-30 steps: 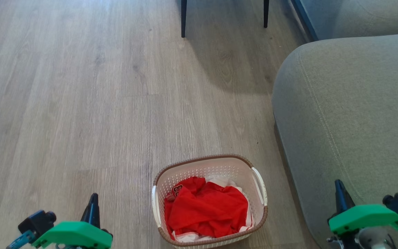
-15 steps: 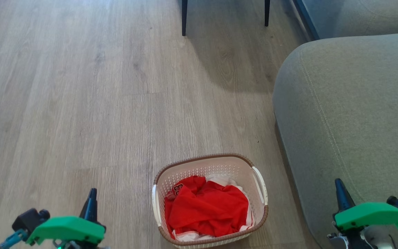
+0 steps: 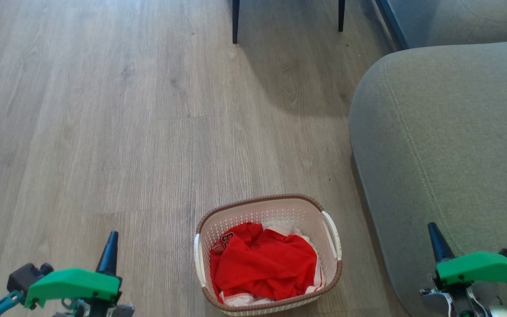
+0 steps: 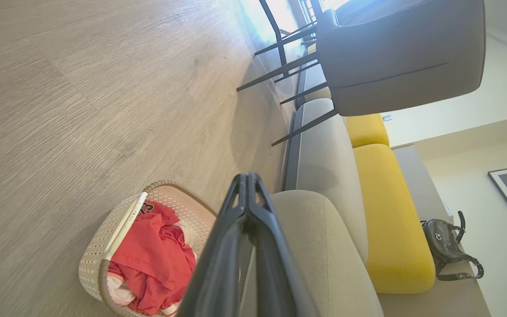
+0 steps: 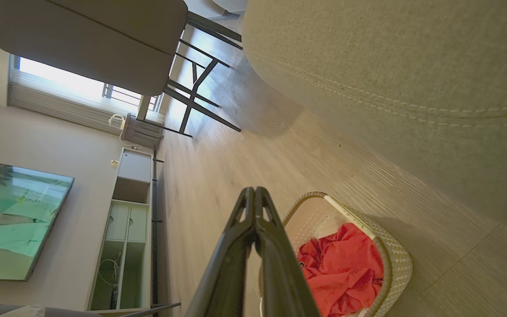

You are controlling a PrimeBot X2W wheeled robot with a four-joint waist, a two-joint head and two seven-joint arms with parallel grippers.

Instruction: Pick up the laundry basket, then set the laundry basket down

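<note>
The laundry basket point(image 3: 310, 211), cream-white with a brown rim and white side handles, stands on the wood floor at the bottom centre of the head view, holding red and white clothes point(image 3: 264, 264). It also appears in the left wrist view as the basket point(image 4: 99, 246) and in the right wrist view as the basket point(image 5: 394, 259). My left gripper point(image 3: 112, 235) hovers well left of the basket, shut and empty. My right gripper point(image 3: 433, 228) hovers to the right, over the sofa, shut and empty. In the wrist views the left gripper point(image 4: 248, 176) and right gripper point(image 5: 253, 190) show fingers pressed together.
A grey sofa point(image 3: 447, 145) rises close on the basket's right side, with yellow cushions point(image 4: 385, 211) behind. Dark chair legs point(image 3: 235, 22) stand at the far end of the floor. A TV point(image 5: 11, 220) and a shelf unit point(image 5: 126, 237) line the far wall.
Both grippers have drifted outward and slightly up in the head view, the left one further left, the right one further right. The basket stays where it was.
</note>
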